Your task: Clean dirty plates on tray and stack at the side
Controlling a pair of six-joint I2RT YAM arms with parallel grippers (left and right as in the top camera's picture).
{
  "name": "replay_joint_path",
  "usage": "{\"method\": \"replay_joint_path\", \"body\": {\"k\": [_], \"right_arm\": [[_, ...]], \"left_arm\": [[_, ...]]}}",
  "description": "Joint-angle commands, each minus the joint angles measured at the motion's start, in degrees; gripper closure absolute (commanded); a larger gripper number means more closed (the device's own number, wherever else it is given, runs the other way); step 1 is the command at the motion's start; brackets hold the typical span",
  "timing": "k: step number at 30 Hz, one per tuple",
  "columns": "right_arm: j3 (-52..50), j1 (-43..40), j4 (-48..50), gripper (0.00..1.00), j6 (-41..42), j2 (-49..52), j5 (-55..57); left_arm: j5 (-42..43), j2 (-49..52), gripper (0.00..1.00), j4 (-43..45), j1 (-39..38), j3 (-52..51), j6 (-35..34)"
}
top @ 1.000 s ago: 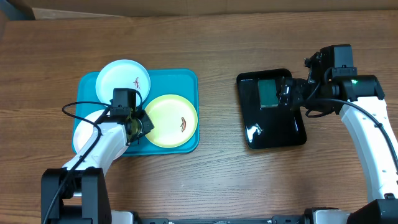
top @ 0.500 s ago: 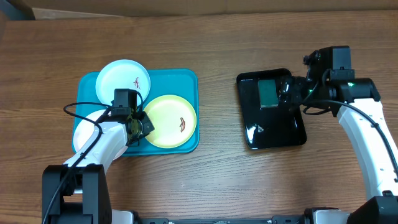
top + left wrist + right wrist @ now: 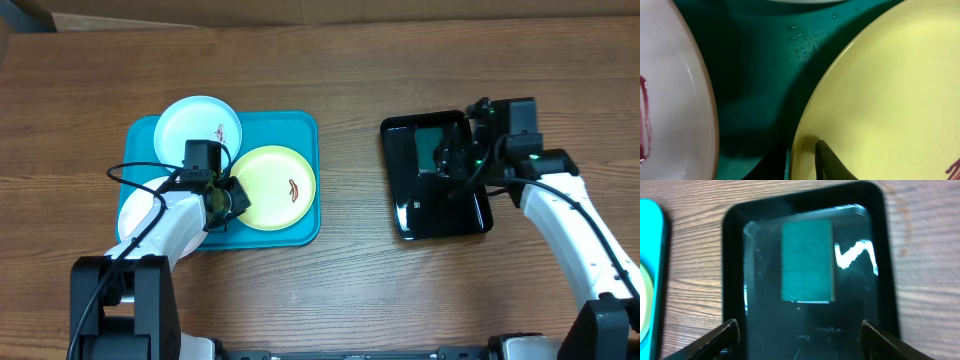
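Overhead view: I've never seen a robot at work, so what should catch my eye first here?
First, the bright teal tray on the left. It carries a yellow plate and a pale blue plate, each with a reddish smear, and the left claw grips the yellow one's rim. On the right, the right claw hangs open above a green sponge in a glossy black tray.
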Motion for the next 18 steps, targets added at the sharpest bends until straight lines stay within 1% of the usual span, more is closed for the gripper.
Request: {"method": "replay_joint_path", "body": {"k": [1,6,9,11,12,14,16,18], "right_arm": [[0.0,3.2,1.7,0.17,-3.5,0.4,4.9],[1.0,5.6,2.3,0.14,-2.9,0.4,8.3],[1.2,5.6,2.0,0.12,-0.2,0.4,8.2],[1.2,5.7,0.5,0.15,1.7,0.5,7.6],[1.2,6.0,-0.9,0.21,3.1,0.5,6.6],[1.2,6.8,-4.1,0.41,5.7,0.5,4.2],[1.2,7.6,-6.8,0.55,7.2,0.5,4.2],[1.2,8.5,-9.7,0.60,8.1,0.5,4.3]], "left_arm": [[0.1,1.6,0.76,-0.3,-0.1,-0.2,0.0],[0.1,1.6,0.73,-0.2,-0.1,-0.2,0.0],[0.1,1.6,0.73,-0.2,-0.1,-0.2,0.0],[0.1,1.6,0.72,-0.2,-0.1,-0.2,0.0],[0.1,1.6,0.72,-0.2,-0.1,-0.2,0.0],[0.1,1.6,0.72,-0.2,-0.1,-0.2,0.0],[0.1,1.6,0.71,-0.2,-0.1,-0.2,0.0],[0.1,1.6,0.71,-0.2,-0.1,-0.2,0.0]]}}
